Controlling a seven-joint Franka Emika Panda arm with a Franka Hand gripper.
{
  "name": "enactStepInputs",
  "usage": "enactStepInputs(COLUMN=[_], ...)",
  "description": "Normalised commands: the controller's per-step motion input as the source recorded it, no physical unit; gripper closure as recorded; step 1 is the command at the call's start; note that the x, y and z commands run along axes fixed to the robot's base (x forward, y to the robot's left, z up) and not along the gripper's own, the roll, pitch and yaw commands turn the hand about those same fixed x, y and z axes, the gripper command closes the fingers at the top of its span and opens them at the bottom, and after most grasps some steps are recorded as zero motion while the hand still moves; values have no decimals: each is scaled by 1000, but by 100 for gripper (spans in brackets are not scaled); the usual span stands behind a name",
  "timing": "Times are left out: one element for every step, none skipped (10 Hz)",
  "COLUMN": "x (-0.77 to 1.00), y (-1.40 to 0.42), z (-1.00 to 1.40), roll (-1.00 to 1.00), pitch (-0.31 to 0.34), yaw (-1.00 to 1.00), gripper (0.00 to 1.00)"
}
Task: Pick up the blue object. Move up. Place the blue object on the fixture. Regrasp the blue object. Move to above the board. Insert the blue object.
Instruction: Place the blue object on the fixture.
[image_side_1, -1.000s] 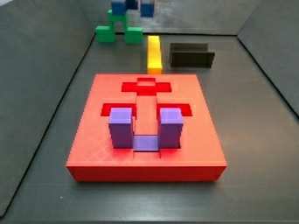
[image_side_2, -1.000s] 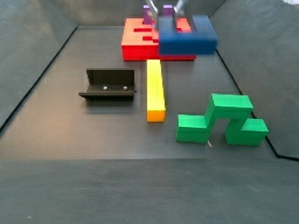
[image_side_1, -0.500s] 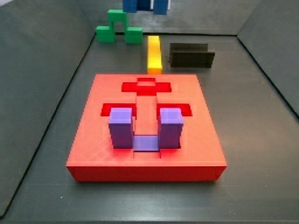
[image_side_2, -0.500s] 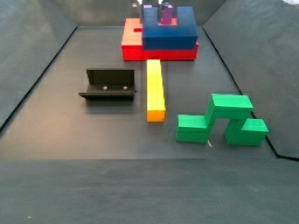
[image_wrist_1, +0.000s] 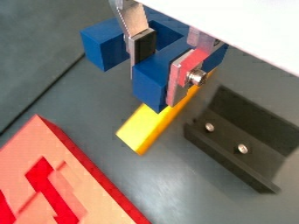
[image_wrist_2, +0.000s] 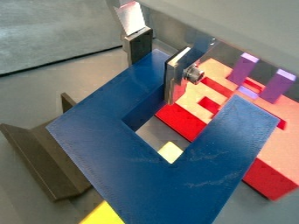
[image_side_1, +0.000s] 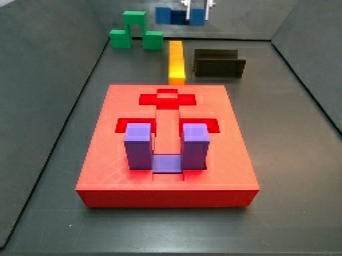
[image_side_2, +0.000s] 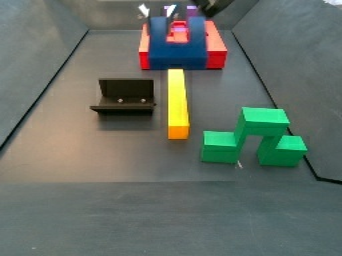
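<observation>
The blue object (image_wrist_1: 149, 77) is a dark-blue U-shaped block hanging in the air, and my gripper (image_wrist_1: 163, 56) is shut on one of its prongs. In a wrist view the blue object (image_wrist_2: 152, 144) fills the middle under the gripper (image_wrist_2: 158, 61). Below it lie the yellow bar (image_wrist_1: 152, 127) and the fixture (image_wrist_1: 246, 140). In both side views the blue object (image_side_1: 179, 14) (image_side_2: 178, 40) hangs high at the far end of the floor, with the gripper (image_side_2: 158, 12) above it. The red board (image_side_1: 167, 150) lies flat, away from the gripper.
A purple U-shaped block (image_side_1: 167, 148) stands in the board's recess. The yellow bar (image_side_2: 177, 100) lies between the fixture (image_side_2: 127, 97) and a green block (image_side_2: 254, 135). Dark walls close in the floor on both sides.
The gripper has carried the blue object sideways, away from the green block and toward the space over the yellow bar and fixture. Nothing else moved.
</observation>
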Motion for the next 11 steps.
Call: enactStepInputs(x=[1000,1000,1000,1000,871,851,789,746,743,757,900], y=[23,0,0,0,0,-14,0,37,91,111,114], z=[-149,0,0,11,360,226,0,0,0,-69,-131], roll=[-449,-463,-494,-543,-474,-534,-737,-831,-829,-777,-743], pitch=[0,51,77,86,286,223,43,0,0,0,0], yaw=[-46,-37,-20,0,26,40,11,0,0,14,0], gripper=[100,100,100,100,100,100,100,100,100,100,100])
